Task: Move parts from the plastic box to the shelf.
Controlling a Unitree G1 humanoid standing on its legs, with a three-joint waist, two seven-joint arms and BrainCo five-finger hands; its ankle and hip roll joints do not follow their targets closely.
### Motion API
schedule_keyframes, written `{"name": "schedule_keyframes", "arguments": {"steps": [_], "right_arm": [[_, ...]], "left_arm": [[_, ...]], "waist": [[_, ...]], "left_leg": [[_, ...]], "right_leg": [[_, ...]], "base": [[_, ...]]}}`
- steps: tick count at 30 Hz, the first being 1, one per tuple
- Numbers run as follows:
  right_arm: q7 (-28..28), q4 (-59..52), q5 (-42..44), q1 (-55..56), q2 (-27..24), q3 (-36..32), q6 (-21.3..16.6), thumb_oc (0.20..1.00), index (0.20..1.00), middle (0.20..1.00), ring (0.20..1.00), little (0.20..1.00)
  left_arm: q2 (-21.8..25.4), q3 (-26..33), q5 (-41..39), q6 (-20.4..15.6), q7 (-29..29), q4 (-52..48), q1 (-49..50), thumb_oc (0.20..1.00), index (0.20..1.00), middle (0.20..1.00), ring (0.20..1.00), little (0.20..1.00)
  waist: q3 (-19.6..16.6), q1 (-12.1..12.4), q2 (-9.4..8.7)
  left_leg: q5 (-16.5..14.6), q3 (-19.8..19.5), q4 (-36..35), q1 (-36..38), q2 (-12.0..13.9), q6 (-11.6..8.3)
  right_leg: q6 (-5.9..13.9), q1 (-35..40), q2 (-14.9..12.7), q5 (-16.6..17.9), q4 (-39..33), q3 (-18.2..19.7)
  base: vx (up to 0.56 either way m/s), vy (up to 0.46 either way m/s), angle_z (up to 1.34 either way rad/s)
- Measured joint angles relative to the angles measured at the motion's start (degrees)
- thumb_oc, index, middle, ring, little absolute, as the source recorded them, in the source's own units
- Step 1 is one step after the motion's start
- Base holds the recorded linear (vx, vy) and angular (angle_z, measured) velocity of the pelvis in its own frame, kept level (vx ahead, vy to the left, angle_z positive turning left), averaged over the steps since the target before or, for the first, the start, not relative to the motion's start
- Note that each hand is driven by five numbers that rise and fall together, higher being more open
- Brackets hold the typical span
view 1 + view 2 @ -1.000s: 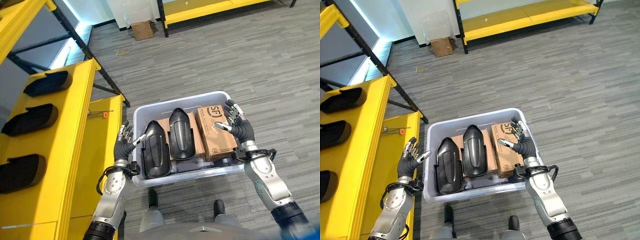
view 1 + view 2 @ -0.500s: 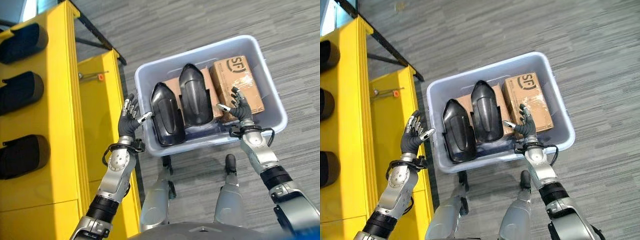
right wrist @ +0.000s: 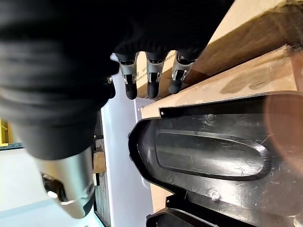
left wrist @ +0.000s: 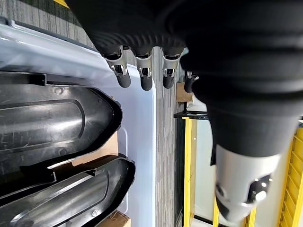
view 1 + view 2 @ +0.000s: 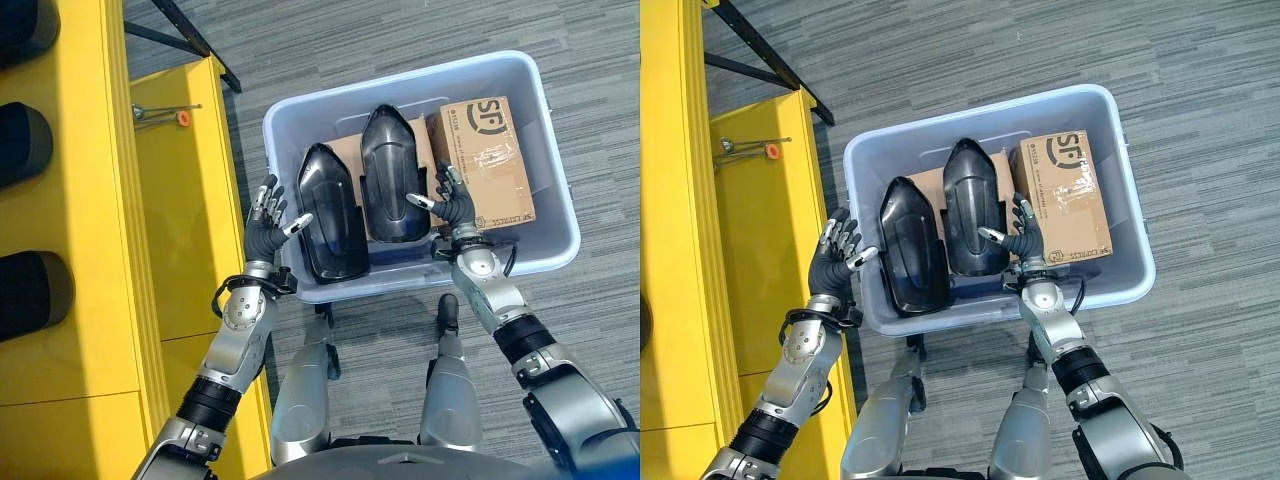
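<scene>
Grey carpet floor, yellow shelf (image 5: 170,200) beside plastic box (image 5: 555,215) | two black parts (image 5: 330,225) in box on cardboard cartons (image 5: 490,165) | left robot hand (image 5: 268,222) fingers spread outside box wall, right robot hand (image 5: 452,206) spread above parts; both empty, poised to grasp.

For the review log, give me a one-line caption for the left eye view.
Both open hands, left hand and right hand, flank two black parts in the plastic box.

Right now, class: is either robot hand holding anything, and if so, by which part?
Nothing is held. The left hand is open beside the plastic box; the right hand is open over the black parts.
</scene>
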Motion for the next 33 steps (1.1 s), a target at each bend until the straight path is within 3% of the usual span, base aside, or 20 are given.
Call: {"name": "schedule_keyframes", "arguments": {"steps": [9,21,29,33], "right_arm": [[-3.3,5.4,-1.2,-1.1,-0.6,-2.5,0.2,1.0,1.0,1.0,1.0,1.0],[-3.4,10.5,-1.1,-4.4,-0.6,-2.3,0.3,1.0,1.0,1.0,1.0,1.0],[-3.4,18.2,-0.9,-8.1,-0.7,-2.0,0.8,1.0,1.0,1.0,1.0,1.0],[-3.4,25.8,-0.9,-9.4,-1.0,-1.9,0.9,1.0,1.0,1.0,1.0,1.0]], "left_arm": [[0.1,-0.4,0.0,0.0,1.2,0.0,0.0,1.0,1.0,1.0,1.0,1.0],[0.1,-2.2,0.0,0.0,1.9,0.0,-0.1,1.0,1.0,1.0,1.0,1.0],[0.1,-2.4,-0.1,-0.3,2.0,0.0,-1.0,1.0,1.0,1.0,1.0,1.0],[0.3,-4.8,-0.1,-0.8,2.1,0.0,-2.0,1.0,1.0,1.0,1.0,1.0]], "waist": [[0.0,0.7,0.03],[0.0,0.7,0.03],[0.0,1.1,0.03],[0.0,2.5,0.02]], "left_leg": [[0.2,-1.0,0.0,-1.5,-0.2,0.02],[0.2,-1.0,0.0,-1.9,-0.2,0.02],[0.3,-1.3,0.0,-3.7,-0.3,0.01],[0.3,-1.4,0.0,-4.0,-0.3,0.01]], "right_leg": [[-0.07,-0.7,0.0,0.1,-0.1,-0.6],[-0.04,-1.1,0.0,0.0,-0.2,-0.6],[-0.06,-2.8,0.0,0.1,-0.2,-1.0],[-0.04,-2.8,-0.1,0.1,-0.5,-1.3]], "base": [[-0.01,0.006,0.04],[0.0,0.0,0.0],[0.0,0.001,0.01],[0.0,0.0,0.0]]}}
